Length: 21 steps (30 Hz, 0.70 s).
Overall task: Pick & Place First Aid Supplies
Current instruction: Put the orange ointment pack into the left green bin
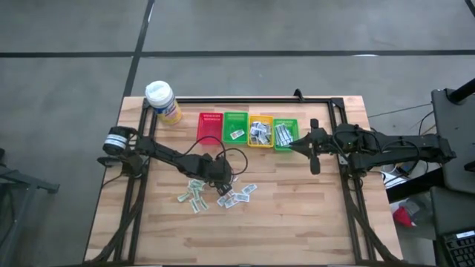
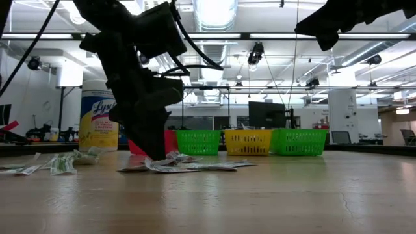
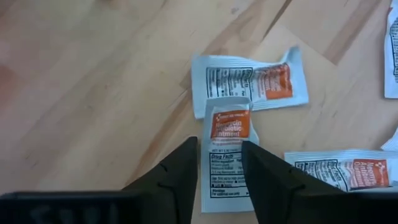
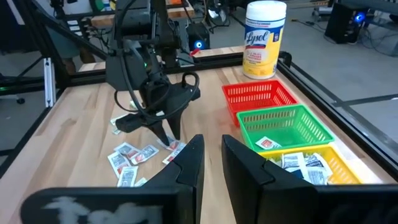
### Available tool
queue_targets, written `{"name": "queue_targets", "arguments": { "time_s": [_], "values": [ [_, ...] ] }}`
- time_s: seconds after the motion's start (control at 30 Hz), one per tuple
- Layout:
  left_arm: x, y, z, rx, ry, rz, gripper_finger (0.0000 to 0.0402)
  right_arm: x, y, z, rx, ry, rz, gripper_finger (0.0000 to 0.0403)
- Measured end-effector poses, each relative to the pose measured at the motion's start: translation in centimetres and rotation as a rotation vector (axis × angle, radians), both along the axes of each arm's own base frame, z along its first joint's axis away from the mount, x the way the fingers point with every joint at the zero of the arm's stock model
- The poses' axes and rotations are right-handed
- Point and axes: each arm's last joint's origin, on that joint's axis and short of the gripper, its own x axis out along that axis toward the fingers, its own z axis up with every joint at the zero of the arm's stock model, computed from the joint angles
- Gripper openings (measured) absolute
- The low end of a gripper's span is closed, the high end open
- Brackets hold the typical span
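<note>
The left pincer (image 3: 214, 177) was lowered near the middle of the worktop (image 1: 297, 215), its fingers parted on either side of one packet (image 3: 227, 140) that lay flat on the wood, not yet clamped. Other packets (image 1: 194, 199) were scattered around it towards the front edge, and more lay in the baskets (image 1: 249, 130) along the back edge. The right pincer (image 4: 208, 162) was held above the right-hand baskets, its fingers narrowly apart and holding nothing.

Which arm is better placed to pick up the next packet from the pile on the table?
Left. The left gripper is down over the pile, its open fingers straddling a packet; the right gripper hangs by the baskets.
</note>
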Motion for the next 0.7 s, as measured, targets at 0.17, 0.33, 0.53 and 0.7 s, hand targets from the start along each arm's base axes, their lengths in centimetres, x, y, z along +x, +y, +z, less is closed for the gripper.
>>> {"name": "queue_targets", "arguments": {
  "time_s": [0.17,0.33,0.53,0.7],
  "values": [
    [-0.05,0.01,0.08,0.001,-0.001,-0.005,0.0092,-0.02,0.0,-0.06,0.0,0.007,0.0,0.0052],
    [-0.17,0.04,0.5,-0.003,-0.012,-0.005,0.0054,-0.02,0.0,-0.07,0.0,0.008,0.0,0.0052],
    [-0.29,0.07,0.51,-0.004,-0.009,-0.002,0.002,-0.03,0.0,-0.07,-0.005,0.01,0.001,0.0052],
    [-0.24,0.05,0.5,-0.01,-0.018,0.002,0.0002,-0.03,0.0,-0.07,-0.007,0.01,0.002,0.0052]
  ]
}}
